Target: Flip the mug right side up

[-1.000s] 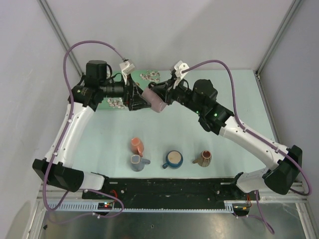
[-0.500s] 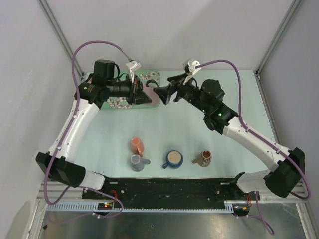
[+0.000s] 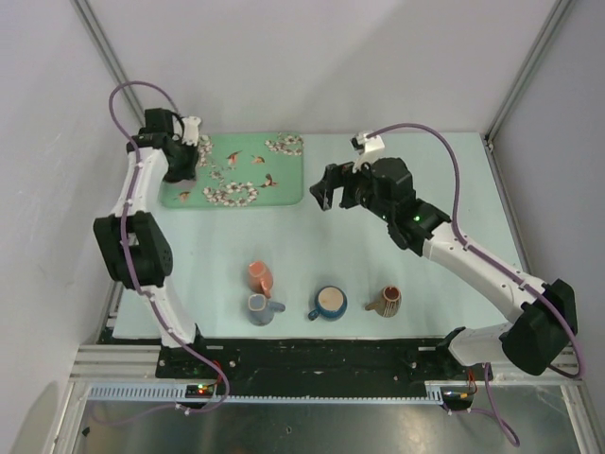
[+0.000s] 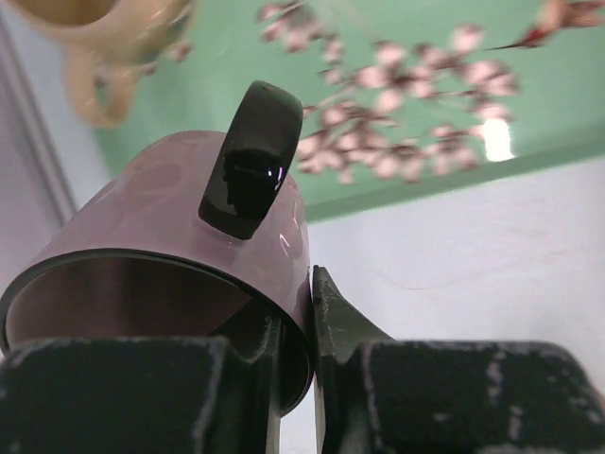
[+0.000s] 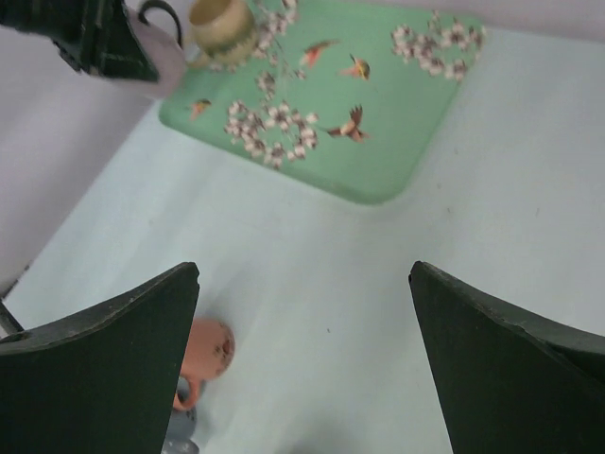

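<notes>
mauve mug (image 4: 161, 218): at tray (image 4: 454, 104) corner, mouth toward tool | left tool (image 4: 295, 326): clamped on mug rim | right tool (image 5: 302, 284): apart, holding nothing | risk: slip from thin rim pinch on tilting; bump against nearby cream mug (image 4: 104, 38)

A pale mint-green matte tabletop (image 3: 454, 170) sits boxed in by plain light-grey panel walls (image 3: 312, 66), joined at the back corners by slanting silver aluminium frame posts (image 3: 112, 61), with a black flat mounting plate (image 3: 321, 355) along its near edge, all under soft, even light.
</notes>
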